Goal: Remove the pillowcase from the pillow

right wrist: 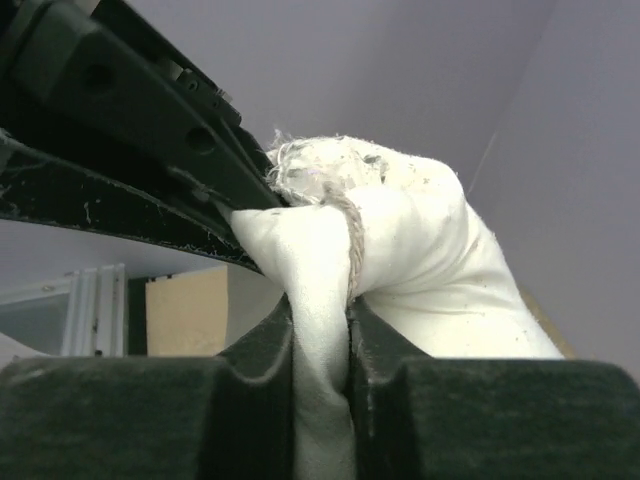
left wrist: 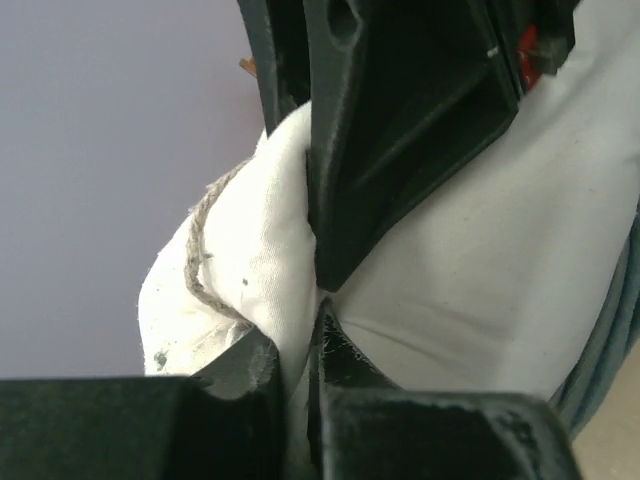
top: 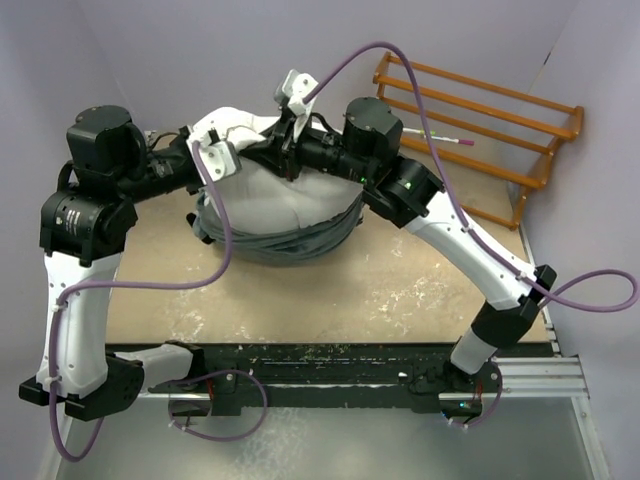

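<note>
Two pinches: I'm squeezing the pillow in my left gripper and right gripper, pillowcase seemingly bunching below them.

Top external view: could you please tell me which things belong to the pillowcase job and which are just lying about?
Job: pillow, white; pillowcase, grey, bunched round its near side; left gripper and right gripper, both pinching the pillow's cloth.
Lying about: wooden rack; thin pink-tipped stick on it.
</note>
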Robot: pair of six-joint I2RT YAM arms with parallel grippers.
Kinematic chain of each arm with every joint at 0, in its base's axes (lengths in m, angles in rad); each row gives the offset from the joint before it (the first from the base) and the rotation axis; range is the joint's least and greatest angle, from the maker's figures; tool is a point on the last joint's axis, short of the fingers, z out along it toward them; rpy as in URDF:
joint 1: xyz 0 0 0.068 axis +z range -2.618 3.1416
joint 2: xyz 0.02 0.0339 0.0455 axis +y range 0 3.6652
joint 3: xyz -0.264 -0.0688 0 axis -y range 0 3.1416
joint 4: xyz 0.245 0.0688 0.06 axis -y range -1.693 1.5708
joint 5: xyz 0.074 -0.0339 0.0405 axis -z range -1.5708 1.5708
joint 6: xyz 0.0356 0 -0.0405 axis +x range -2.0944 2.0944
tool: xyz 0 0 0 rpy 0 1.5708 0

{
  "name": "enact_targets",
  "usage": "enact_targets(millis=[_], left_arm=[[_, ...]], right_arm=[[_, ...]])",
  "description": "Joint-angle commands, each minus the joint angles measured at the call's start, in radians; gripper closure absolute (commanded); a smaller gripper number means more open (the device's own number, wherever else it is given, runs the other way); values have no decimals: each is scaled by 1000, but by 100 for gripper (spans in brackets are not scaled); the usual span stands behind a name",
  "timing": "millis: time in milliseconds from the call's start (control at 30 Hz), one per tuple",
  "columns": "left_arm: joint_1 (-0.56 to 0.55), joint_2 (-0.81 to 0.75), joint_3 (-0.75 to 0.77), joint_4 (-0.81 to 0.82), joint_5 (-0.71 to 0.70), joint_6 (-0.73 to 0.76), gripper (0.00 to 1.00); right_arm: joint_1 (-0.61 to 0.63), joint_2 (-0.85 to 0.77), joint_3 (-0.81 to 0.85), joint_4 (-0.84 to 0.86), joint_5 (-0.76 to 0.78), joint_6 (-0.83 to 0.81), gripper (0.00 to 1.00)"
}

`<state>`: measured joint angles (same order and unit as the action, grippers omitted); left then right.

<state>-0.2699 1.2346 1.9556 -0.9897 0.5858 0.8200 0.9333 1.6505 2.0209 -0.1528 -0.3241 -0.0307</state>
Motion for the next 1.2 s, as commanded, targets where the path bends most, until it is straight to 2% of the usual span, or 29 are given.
enact_targets(millis=[0,67,133,200,300,400,500,667,800,1067,1133,1167], left_arm=[[17,25,-63,24,-143,33,100],[17,9,-90,85,-182,9,100],[18,1,-105,138,-224,-5,100],[17,-8,-107,180,-255,-17,100],[17,-24,-102,192,-262,-18,100],[17,-26,-82,173,-269,-16,100],[16,-31,-74,156,-265,-8,100],[17,-26,-49,134,-258,1,100],[17,-19,-33,120,-262,6,100],[16,-16,-37,126,-273,14,100],[16,-14,-37,132,-281,13,100],[16,-12,-36,138,-286,13,100]], right_arm=[[-19,-69,32,143,-184,139,69],[-42,-106,-24,204,-64,173,47],[-72,-152,-96,253,99,215,34],[-134,-221,-189,296,219,277,26],[-234,-361,-369,355,287,372,19],[-356,-493,-574,397,281,470,18],[-479,-582,-763,451,197,564,18],[-622,-591,-919,561,-21,679,20],[-668,-510,-952,660,-228,734,20],[-669,-396,-931,815,-380,788,21],[-668,-364,-926,897,-412,827,29],[-667,-348,-927,911,-426,844,37]])
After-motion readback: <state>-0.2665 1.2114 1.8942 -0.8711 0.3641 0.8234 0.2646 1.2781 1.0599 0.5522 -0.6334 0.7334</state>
